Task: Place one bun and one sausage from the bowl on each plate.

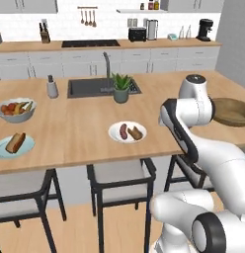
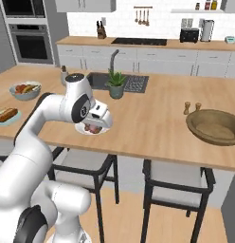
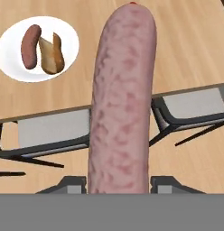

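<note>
A pale pink sausage point(image 3: 120, 103) stands close up between my fingertips, with my gripper point(image 3: 118, 181) shut on it. Beyond it lies the white plate point(image 3: 10, 58) with a reddish-brown sausage point(image 3: 30, 46) and a bun point(image 3: 53, 54) side by side. From the base, my hand point(image 2: 96, 124) hovers to the right of that white plate point(image 1: 114, 133). The teal plate point(image 1: 28, 147) at the counter's far left carries one bun point(image 1: 16, 142). The wooden bowl point(image 2: 215, 127) sits at the right end of the counter, its inside looking bare.
A pale fruit bowl point(image 1: 16, 109) stands behind the teal plate. A potted plant point(image 1: 121, 88) and a sink point(image 1: 90, 87) lie mid-counter. Two wooden shakers point(image 2: 192, 108) stand behind the wooden bowl. Stools point(image 1: 119, 178) stand under the counter's near edge.
</note>
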